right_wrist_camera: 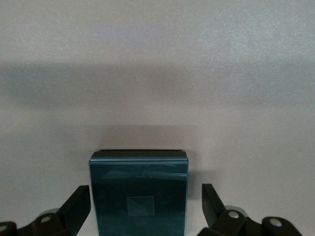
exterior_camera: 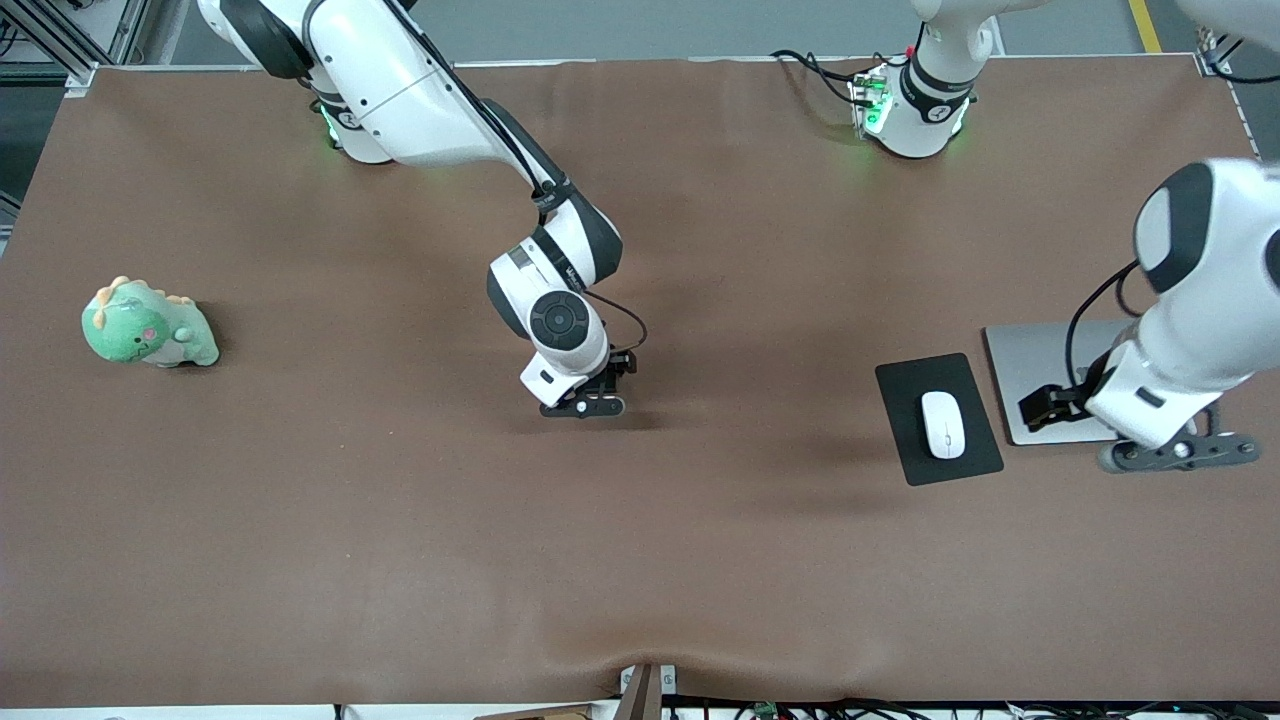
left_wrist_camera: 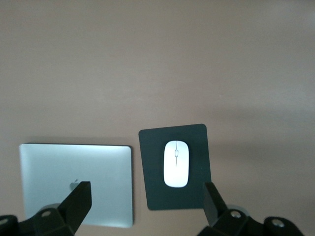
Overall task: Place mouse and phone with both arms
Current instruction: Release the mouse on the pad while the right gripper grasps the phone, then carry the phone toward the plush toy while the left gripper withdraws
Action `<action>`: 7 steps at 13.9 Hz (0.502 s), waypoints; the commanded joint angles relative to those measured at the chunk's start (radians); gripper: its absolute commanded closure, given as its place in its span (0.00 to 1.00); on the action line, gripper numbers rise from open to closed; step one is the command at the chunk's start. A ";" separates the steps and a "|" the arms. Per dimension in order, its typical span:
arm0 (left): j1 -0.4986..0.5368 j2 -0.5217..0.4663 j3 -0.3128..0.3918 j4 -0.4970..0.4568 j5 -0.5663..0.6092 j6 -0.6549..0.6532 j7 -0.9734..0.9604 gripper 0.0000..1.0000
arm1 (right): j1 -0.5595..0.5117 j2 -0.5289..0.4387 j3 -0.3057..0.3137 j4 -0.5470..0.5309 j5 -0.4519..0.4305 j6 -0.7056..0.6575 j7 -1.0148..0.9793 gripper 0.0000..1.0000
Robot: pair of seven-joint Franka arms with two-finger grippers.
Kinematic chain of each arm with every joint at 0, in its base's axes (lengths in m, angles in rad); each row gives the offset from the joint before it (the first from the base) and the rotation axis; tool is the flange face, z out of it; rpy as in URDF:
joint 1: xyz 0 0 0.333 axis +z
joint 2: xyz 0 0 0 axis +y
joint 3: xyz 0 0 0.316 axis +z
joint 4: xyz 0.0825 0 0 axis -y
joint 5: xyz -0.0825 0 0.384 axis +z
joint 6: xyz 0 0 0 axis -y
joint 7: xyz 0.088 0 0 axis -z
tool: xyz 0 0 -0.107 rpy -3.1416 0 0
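The white mouse (exterior_camera: 942, 423) lies on a black mouse pad (exterior_camera: 915, 460) toward the left arm's end of the table; both show in the left wrist view, the mouse (left_wrist_camera: 175, 163) on the pad (left_wrist_camera: 152, 196). My left gripper (exterior_camera: 1180, 452) hangs open and empty over the near edge of a silver laptop; in its wrist view the gripper (left_wrist_camera: 147, 184) has fingers wide apart. My right gripper (exterior_camera: 585, 407) is low at the table's middle. In the right wrist view it (right_wrist_camera: 145, 188) is open, with the dark phone (right_wrist_camera: 139, 196) between its fingers and a gap on each side. The phone is hidden in the front view.
A closed silver laptop (exterior_camera: 1030, 360) lies beside the mouse pad, toward the left arm's end; it also shows in the left wrist view (left_wrist_camera: 59, 167). A green dinosaur plush toy (exterior_camera: 145, 325) sits toward the right arm's end of the brown table.
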 commanded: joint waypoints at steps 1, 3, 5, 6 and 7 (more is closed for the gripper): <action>0.005 -0.081 -0.012 0.026 -0.017 -0.105 0.014 0.00 | 0.027 0.017 -0.006 -0.001 -0.022 0.028 0.078 0.00; 0.005 -0.144 -0.013 0.026 -0.025 -0.149 0.014 0.00 | 0.033 0.025 -0.006 -0.001 -0.022 0.035 0.081 0.00; 0.009 -0.184 -0.013 0.026 -0.053 -0.185 0.022 0.00 | 0.027 0.022 -0.005 0.014 -0.012 0.024 0.079 0.99; 0.008 -0.207 -0.010 0.026 -0.066 -0.192 0.052 0.00 | 0.022 0.019 -0.005 0.027 -0.007 0.015 0.079 1.00; 0.008 -0.226 -0.003 0.024 -0.071 -0.195 0.085 0.00 | 0.013 0.016 -0.005 0.036 -0.005 -0.003 0.078 1.00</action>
